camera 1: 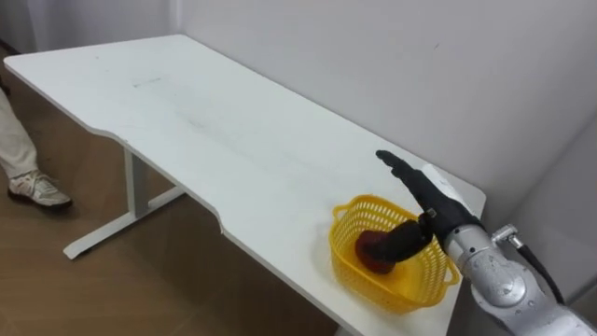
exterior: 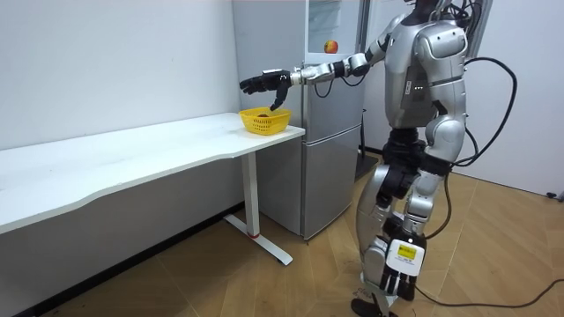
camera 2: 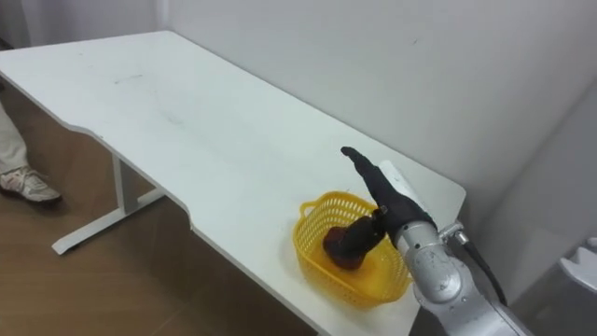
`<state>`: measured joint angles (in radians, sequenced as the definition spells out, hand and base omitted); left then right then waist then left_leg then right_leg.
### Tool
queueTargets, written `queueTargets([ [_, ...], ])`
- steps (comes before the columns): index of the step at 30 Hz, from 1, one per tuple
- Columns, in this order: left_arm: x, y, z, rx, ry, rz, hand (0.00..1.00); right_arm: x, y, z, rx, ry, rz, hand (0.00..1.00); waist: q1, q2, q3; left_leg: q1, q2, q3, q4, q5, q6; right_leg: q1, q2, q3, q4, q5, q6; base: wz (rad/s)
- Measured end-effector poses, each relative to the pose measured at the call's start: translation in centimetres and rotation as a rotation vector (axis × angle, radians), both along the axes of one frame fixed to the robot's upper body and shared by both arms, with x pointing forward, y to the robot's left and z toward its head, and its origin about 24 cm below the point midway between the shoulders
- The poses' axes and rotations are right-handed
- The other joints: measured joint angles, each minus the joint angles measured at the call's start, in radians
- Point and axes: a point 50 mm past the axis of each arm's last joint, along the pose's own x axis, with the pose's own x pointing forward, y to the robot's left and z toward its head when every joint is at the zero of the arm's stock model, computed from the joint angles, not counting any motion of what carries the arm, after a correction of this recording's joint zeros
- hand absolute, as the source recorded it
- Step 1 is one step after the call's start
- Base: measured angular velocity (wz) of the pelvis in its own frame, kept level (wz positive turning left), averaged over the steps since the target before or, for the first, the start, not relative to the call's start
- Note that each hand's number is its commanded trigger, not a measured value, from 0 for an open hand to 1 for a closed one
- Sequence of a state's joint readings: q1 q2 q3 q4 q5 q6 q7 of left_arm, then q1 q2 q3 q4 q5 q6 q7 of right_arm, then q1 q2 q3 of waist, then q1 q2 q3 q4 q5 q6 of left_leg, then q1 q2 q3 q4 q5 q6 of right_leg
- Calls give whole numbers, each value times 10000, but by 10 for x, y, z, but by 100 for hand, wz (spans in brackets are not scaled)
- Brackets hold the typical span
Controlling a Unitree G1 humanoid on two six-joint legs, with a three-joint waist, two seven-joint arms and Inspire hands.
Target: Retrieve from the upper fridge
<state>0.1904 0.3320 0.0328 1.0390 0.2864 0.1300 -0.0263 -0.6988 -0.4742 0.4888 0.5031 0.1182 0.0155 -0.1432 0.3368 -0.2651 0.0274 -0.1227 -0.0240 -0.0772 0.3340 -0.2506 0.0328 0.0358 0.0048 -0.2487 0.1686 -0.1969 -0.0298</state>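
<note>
Leftmost, a person's shoe (camera 1: 37,191) stands on the wood floor (camera 1: 140,289) beside the long white worktop (camera 1: 187,112). Near the worktop's right end sits a yellow basket (camera 1: 359,275), and a dark red item (camera 1: 375,250) lies inside it. Just above the basket hovers the right robot hand (camera 1: 424,191), its fingers stretched straight and close together, the thumb hanging down towards the red item without closing on it. Further right in the room view, a grey fridge (exterior: 326,167) stands against the worktop's end, and the robot stands upright in front of it.
</note>
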Motion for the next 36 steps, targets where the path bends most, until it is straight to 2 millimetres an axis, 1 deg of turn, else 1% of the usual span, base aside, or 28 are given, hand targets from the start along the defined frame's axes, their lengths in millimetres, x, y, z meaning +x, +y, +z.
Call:
queueTargets([
  [5,0,1,0,227,-89,-58,0,-3,5,6,173,-404,93,0,-80,11,7,219,43,199,-116,0,0,111,23,6,-13,0,0,-12],
  [7,-3,1,1,268,-51,-21,0,-8,7,8,536,-540,232,0,-301,89,-10,328,49,177,-139,-2,0,223,28,-13,-1,2,3,3],
  [8,-5,1,0,261,-16,-7,0,-13,9,12,894,-779,343,0,-363,115,-29,368,50,173,-141,-3,0,261,23,4,4,2,4,5],
  [10,-8,-1,0,177,30,2,0,-17,11,22,1275,-1212,514,0,-509,214,-24,449,50,180,-145,-7,1,349,41,-6,-6,2,4,0],
  [12,-13,-3,-1,140,67,-3,0,-22,11,41,1733,-2050,534,0,-738,328,-83,511,55,216,-245,-6,0,358,39,8,-15,2,4,-5],
  [13,-15,-2,-1,151,86,27,0,-23,12,47,1878,-2309,529,0,-842,362,-93,526,65,237,-255,-6,0,353,33,16,-11,2,4,-15],
  [15,-24,-2,-1,277,241,198,0,-33,18,66,2420,-3278,700,0,-877,528,-138,768,122,466,-335,-6,-1,466,12,47,-13,3,5,-27],
  [16,-27,-3,-1,274,267,280,0,-36,19,70,2533,-3491,768,0,-887,604,-136,849,122,477,-349,-7,0,536,6,42,-14,3,5,-18],
  [17,-30,-5,-3,232,336,317,0,-42,21,77,2782,-3866,911,0,-978,740,-175,1005,115,496,-401,-7,1,656,-22,37,-6,3,5,0],
  [18,-31,-7,-3,203,365,316,0,-47,22,81,3039,-4116,1015,0,-1099,846,-233,1142,113,499,-512,-7,1,735,-27,23,-6,3,5,0],
  [20,-30,-8,-3,173,260,418,0,-57,23,86,3257,-4499,1179,0,-1153,951,-259,1294,127,568,-606,-6,1,808,-23,103,-8,3,5,-12],
  [21,-30,-10,-4,138,215,421,0,-63,25,89,3363,-4714,1357,0,-1158,1018,-265,1403,160,697,-655,-6,0,846,-10,265,-12,3,6,-27],
  [22,-30,-11,-4,106,215,429,0,-65,27,91,3426,-4807,1465,0,-1191,1060,-266,1457,170,751,-675,-6,0,867,-4,334,-11,3,6,-27],
  [24,-30,-15,-6,-36,172,438,0,-73,29,100,3586,-5258,1750,0,-1518,1185,-258,1533,175,843,-674,-6,1,936,2,612,-6,3,6,-11],
  [25,-30,-16,-6,-65,142,434,0,-75,29,102,3578,-5423,1786,0,-1601,1204,-257,1558,180,892,-675,-7,1,932,7,680,-7,3,6,-18],
  [26,-29,-18,-7,-122,44,433,0,-82,27,108,3487,-5857,1784,0,-1665,1256,-228,1603,195,1005,-678,-9,5,931,17,800,-8,3,6,-28],
  [28,-28,-20,-8,-202,-34,425,0,-93,22,112,3595,-6420,1735,0,-1743,1322,-205,1668,206,1097,-710,-15,12,944,18,835,-4,3,6,-27],
  [29,-28,-23,-8,-270,-76,422,0,-100,20,114,3525,-6801,1672,0,-1838,1380,-194,1701,212,1177,-746,-18,15,951,17,829,0,4,7,-22],
  [30,-28,-25,-9,-353,-141,418,0,-106,19,116,3630,-7075,1738,0,-1980,1456,-195,1721,212,1221,-751,-23,20,954,17,853,1,4,7,-20],
  [31,-28,-27,-10,-391,-165,415,0,-109,19,117,3678,-7183,1766,0,-2044,1494,-206,1739,212,1249,-754,-23,21,957,17,875,1,4,8,-15],
  [32,-27,-29,-11,-464,-187,375,0,-113,19,119,3756,-7379,1817,0,-2246,1591,-219,1832,215,1298,-767,-25,24,992,17,946,1,4,8,-11],
  [33,-27,-31,-11,-543,-228,371,0,-119,18,119,3815,-7626,1857,0,-2345,1677,-231,1913,219,1334,-811,-26,26,1034,20,1044,4,4,8,-12],
  [34,-27,-32,-12,-580,-245,374,0,-122,17,119,3821,-7744,1843,0,-2366,1720,-231,1976,224,1380,-842,-26,25,1069,26,1110,4,4,8,-22],
  [35,-29,-35,-13,-656,-226,386,0,-127,15,119,3803,-7987,1752,0,-2368,1811,-239,2096,261,1560,-951,-25,25,1117,68,1160,13,4,8,-33],
  [36,-32,-36,-14,-737,-146,413,0,-131,15,119,3734,-8218,1674,0,-2447,1883,-265,2219,285,1650,-995,-30,17,1161,121,1214,13,4,8,-31],
])
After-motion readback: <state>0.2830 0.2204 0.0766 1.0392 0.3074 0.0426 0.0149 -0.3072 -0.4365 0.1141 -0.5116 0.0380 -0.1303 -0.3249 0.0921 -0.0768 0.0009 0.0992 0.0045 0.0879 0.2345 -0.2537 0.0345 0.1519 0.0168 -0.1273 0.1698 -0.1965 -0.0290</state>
